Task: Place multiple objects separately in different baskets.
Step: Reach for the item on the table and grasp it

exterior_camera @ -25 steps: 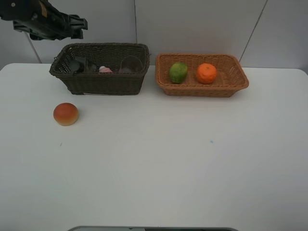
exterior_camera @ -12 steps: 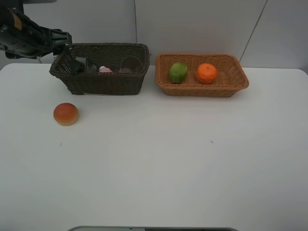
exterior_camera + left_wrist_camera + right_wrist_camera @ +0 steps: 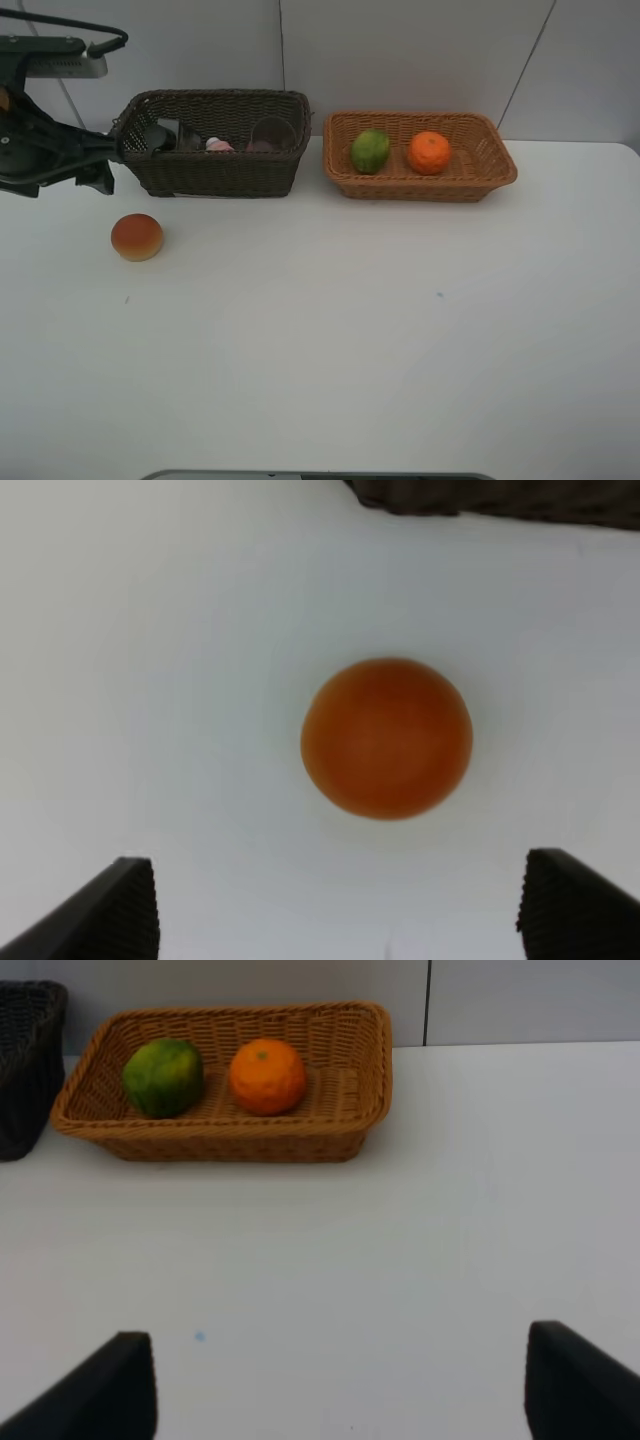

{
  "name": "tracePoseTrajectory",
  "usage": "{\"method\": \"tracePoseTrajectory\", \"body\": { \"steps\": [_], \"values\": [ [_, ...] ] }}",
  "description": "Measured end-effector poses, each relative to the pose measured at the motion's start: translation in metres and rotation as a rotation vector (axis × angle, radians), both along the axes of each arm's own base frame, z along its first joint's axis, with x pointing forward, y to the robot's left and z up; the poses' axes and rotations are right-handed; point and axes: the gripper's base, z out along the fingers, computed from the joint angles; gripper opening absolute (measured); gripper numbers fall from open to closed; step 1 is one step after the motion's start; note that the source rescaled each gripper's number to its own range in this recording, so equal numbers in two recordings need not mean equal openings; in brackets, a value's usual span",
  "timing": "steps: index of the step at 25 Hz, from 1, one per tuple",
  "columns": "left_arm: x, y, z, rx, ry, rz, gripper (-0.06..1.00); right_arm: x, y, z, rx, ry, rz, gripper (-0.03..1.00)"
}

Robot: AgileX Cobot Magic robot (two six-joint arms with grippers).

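The orange-red bun [image 3: 137, 237] lies on the white table, in front of and left of the dark brown basket [image 3: 215, 172]. That basket holds the grey pump dispenser [image 3: 160, 135], the pink bottle [image 3: 218, 145] and the mauve cup [image 3: 270, 133]. The orange-tan basket [image 3: 420, 186] holds the green fruit [image 3: 370, 150] and the tangerine [image 3: 429, 152]. My left gripper [image 3: 100, 172] hovers open just beyond the bun; in the left wrist view the bun [image 3: 387, 737] sits ahead of the open gripper [image 3: 338, 865]. My right gripper [image 3: 335, 1335] is open and empty, well short of the tan basket [image 3: 220, 1145].
The table's far edge meets a grey wall right behind both baskets. The dark basket's corner shows in the left wrist view [image 3: 500, 500] and in the right wrist view [image 3: 25, 1070]. The right arm is out of the exterior view.
My left arm has come down and leftward from above the dark basket's left end to beside it, over the table near the bun. Nothing else moved.
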Motion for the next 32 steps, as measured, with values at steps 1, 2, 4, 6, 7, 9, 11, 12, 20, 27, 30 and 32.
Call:
{"method": "tracePoseTrajectory", "body": {
  "steps": [1, 2, 4, 6, 7, 9, 11, 12, 20, 27, 30, 32],
  "values": [
    [0.000, -0.001, 0.000, 0.001, 0.005, -0.022, 0.92, 0.000, 0.000, 0.000, 0.000, 0.000, 0.000, 0.55],
    [-0.001, -0.002, -0.001, -0.002, 0.012, -0.040, 0.92, 0.000, 0.000, 0.000, 0.000, 0.000, 0.000, 0.55],
    [0.001, -0.004, -0.004, -0.007, 0.019, -0.067, 0.92, 0.000, 0.000, 0.000, 0.000, 0.000, 0.000, 0.55],
    [0.005, -0.006, -0.012, 0.004, 0.033, -0.097, 0.92, 0.000, 0.000, 0.000, 0.000, 0.000, 0.000, 0.55],
    [0.007, -0.007, -0.017, 0.011, 0.042, -0.111, 0.92, 0.000, 0.000, 0.000, 0.000, 0.000, 0.000, 0.55],
    [0.013, -0.007, -0.029, 0.020, 0.056, -0.129, 0.92, 0.000, 0.000, 0.000, 0.000, 0.000, 0.000, 0.55],
    [0.019, -0.005, -0.040, 0.017, 0.061, -0.126, 0.92, 0.000, 0.000, 0.000, 0.000, 0.000, 0.000, 0.55],
    [0.022, -0.003, -0.044, 0.015, 0.057, -0.121, 0.92, 0.000, 0.000, 0.000, 0.000, 0.000, 0.000, 0.55],
    [0.040, 0.002, -0.071, 0.023, 0.024, -0.160, 0.99, 0.000, 0.000, 0.000, 0.000, 0.000, 0.000, 0.55],
    [0.049, -0.002, -0.089, -0.001, -0.017, -0.172, 1.00, 0.000, 0.000, 0.000, 0.000, 0.000, 0.000, 0.55],
    [0.053, -0.003, -0.095, -0.008, -0.034, -0.177, 1.00, 0.000, 0.000, 0.000, 0.000, 0.000, 0.000, 0.55],
    [0.053, -0.004, -0.101, -0.006, -0.019, -0.178, 1.00, 0.000, 0.000, 0.000, 0.000, 0.000, 0.000, 0.55]
  ]
}}
